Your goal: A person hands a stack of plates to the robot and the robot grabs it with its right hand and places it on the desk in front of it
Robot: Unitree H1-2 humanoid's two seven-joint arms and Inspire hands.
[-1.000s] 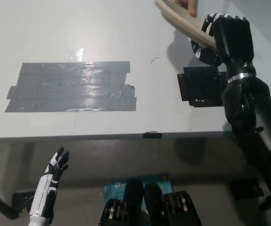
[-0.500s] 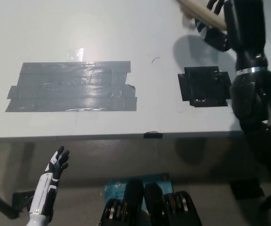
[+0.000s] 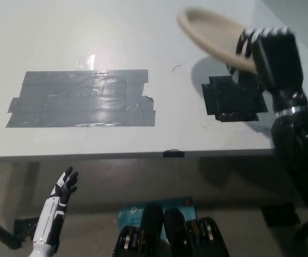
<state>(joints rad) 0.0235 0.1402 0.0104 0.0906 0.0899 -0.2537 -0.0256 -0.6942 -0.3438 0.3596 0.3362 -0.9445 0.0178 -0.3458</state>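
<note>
A beige stack of plates (image 3: 213,36) hangs tilted above the far right of the white desk (image 3: 90,43). My black right hand (image 3: 269,56) is shut on its right rim, with fingers curled over the top edge. The stack casts a shadow on the desk beside a black tape patch (image 3: 231,99). No person shows in the picture. My white left hand (image 3: 63,190) rests below the desk's front edge at the lower left, its fingers spread and holding nothing.
A wide grey tape patch (image 3: 82,99) covers the desk's left middle. A small black tab (image 3: 174,153) sits on the desk's front edge. Dark floor lies below the edge.
The person's fingers on the plates are gone from view. My right hand went up toward the far edge, then came back nearer and left with the stack, which now shows its upper face.
</note>
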